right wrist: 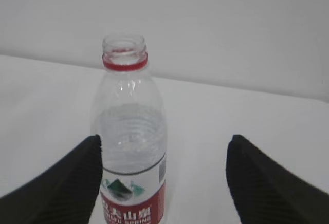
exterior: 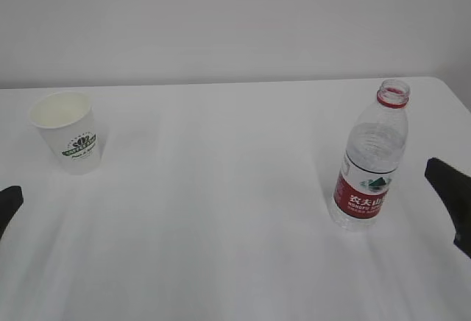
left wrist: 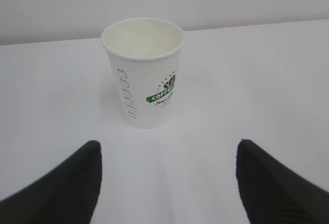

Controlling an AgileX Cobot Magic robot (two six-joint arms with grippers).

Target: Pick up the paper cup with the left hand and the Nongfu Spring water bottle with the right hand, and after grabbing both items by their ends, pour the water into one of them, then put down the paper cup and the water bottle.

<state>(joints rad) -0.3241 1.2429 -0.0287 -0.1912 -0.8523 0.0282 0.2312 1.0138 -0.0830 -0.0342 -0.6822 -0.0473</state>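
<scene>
**Paper cup and open bottle – both untouched, grasp risks ahead**

Paper cup [exterior: 67,132] stands upright at the far left of the table [exterior: 221,210], empty as far as the left wrist view shows. Nongfu Spring water bottle [exterior: 370,162] stands upright on the right, well apart from the cup. No cap on it, and the water [right wrist: 134,134] sits roughly at shoulder height.

Left hand [left wrist: 167,183]: fingers spread wide, nothing between them, cup ahead and slightly left of centre. Right hand [right wrist: 162,180]: also spread wide and empty – but the bottle is off-centre, right up against the left finger [right wrist: 61,183] in the wrist view. In the exterior view both grippers only poke in at the frame edges.

Risks, as I judge them:
- Right approach is skewed. Driving straight in could have that finger clip the bottle and tip it – with the mouth open, that means water on the table.
- Thin ribbed plastic with no cap: a hard squeeze could push water out of the neck.
- The cup is light and tapered. A nudge before closing would slide or topple it; too tight a pinch would crush the wall.
- Pouring: a fast tilt or poor mouth-to-rim alignment would spill.
</scene>
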